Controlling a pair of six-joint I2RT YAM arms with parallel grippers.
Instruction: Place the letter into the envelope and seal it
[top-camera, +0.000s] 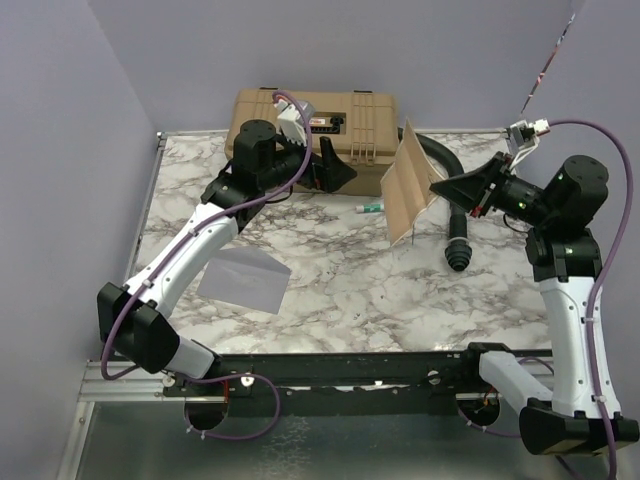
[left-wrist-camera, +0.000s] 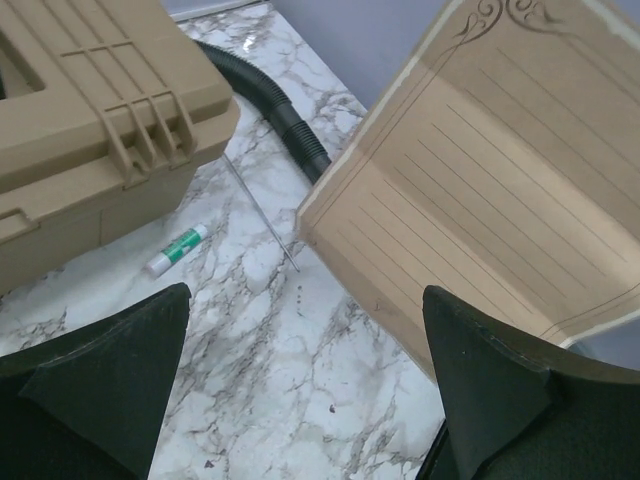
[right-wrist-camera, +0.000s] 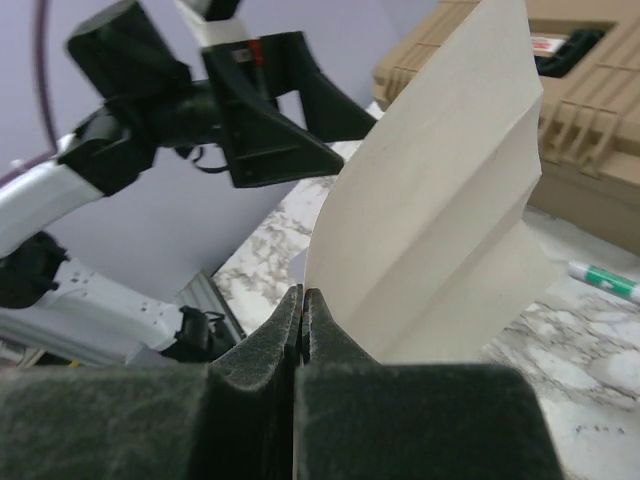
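My right pincer (top-camera: 437, 188) is clenched on the letter (top-camera: 408, 185); from its own wrist view the two jaws (right-wrist-camera: 302, 295) meet flat, with the sheet's edge nipped between them. The letter stands nearly upright over the far middle of the marble table (top-camera: 350, 290), just right of the tan case (top-camera: 300, 110). It bends along its creases, ruled brown face (left-wrist-camera: 480, 190) turned toward my left arm, plain pale back (right-wrist-camera: 440, 200) turned toward my right. I cannot tell whether its lower corner touches the table.

My left pincer (top-camera: 340, 175) is released, jaws spread wide; it hangs in front of the case, aimed right at the letter and apart from it. In its wrist view the dark fingertips (left-wrist-camera: 150, 340) frame the sheet's lower corner without touching.

The envelope (top-camera: 245, 277) lies flat on the near left of the table beside my left forearm, well apart from the letter; nothing holds it.

A green-and-white glue stick (top-camera: 370, 207) lies on the marble between the case and the letter; a black ribbed hose (top-camera: 455, 235) curves from behind the letter down toward the right, its end resting on the table below my right pincer.
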